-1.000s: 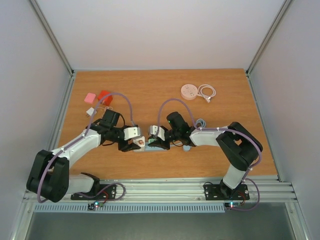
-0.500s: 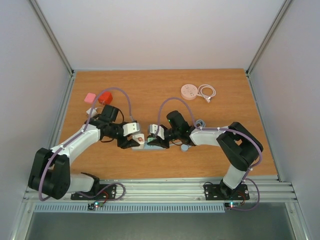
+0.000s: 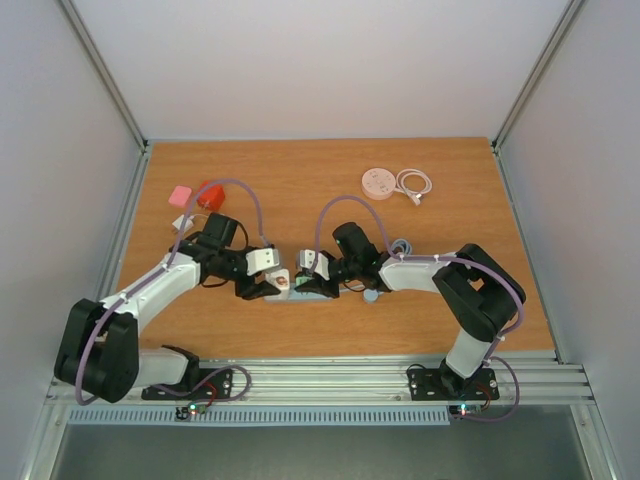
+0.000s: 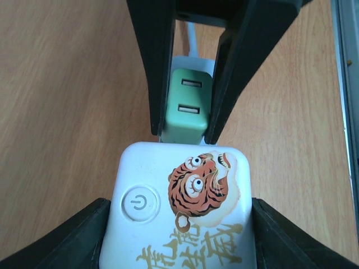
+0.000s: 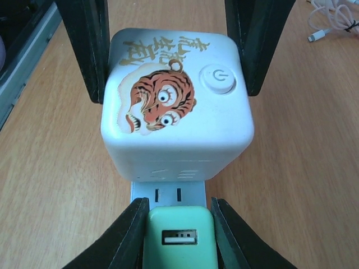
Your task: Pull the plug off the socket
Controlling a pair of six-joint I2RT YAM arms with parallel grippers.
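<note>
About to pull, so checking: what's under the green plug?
A light-blue slotted piece shows beneath the plug, butting the cube. The plug's prongs and the rest of that piece are covered.

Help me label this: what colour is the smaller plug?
The plug is pale green, clearest in the right wrist view.

White rounded plastic cube plug (image 5: 176, 101): orange tiger face printed on the top, gold characters along one edge, round power button in one corner. Standing flat on the wooden table (image 3: 300, 190), near its front middle. Faint slots on the side turned toward the mint-green rectangular plastic plug (image 4: 189, 109). Narrower than the cube, upright, two USB ports on the upward face. Set just beside the cube's side, over a light-blue power strip with two slots (image 5: 168, 193) that shows between them. Seated or pulled free: cannot tell.
</note>
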